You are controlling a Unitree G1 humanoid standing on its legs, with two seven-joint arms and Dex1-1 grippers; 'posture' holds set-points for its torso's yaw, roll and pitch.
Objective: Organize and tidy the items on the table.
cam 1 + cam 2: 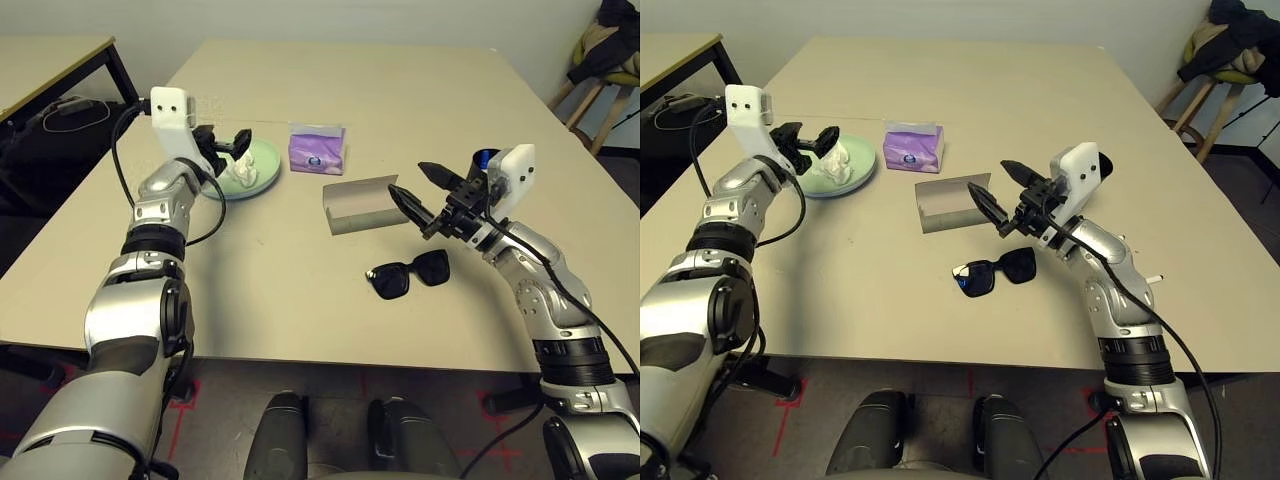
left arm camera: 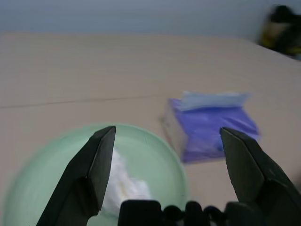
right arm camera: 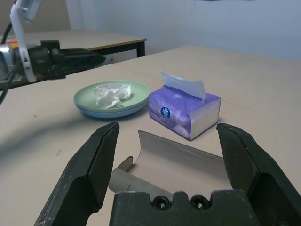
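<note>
Your crumpled tissue [image 3: 112, 94] lies on the green plate [image 3: 84, 100] near the table's [image 1: 300, 290] far left edge; it looks light and soft, so pinch its raised middle. Your left gripper [image 1: 229, 143] hovers level above it, fingers wide and empty; your right gripper [image 1: 421, 191] is spread, empty, beside the glasses case [image 1: 358, 203].

Both arms are jointed silver shells with black ribbed collars at the wrists, each ending in a white camera bracket and a black two-finger gripper, left gripper [image 1: 224, 143] and right gripper [image 1: 418, 185], with tapered pointed fingers and loose black cables along each forearm.
</note>
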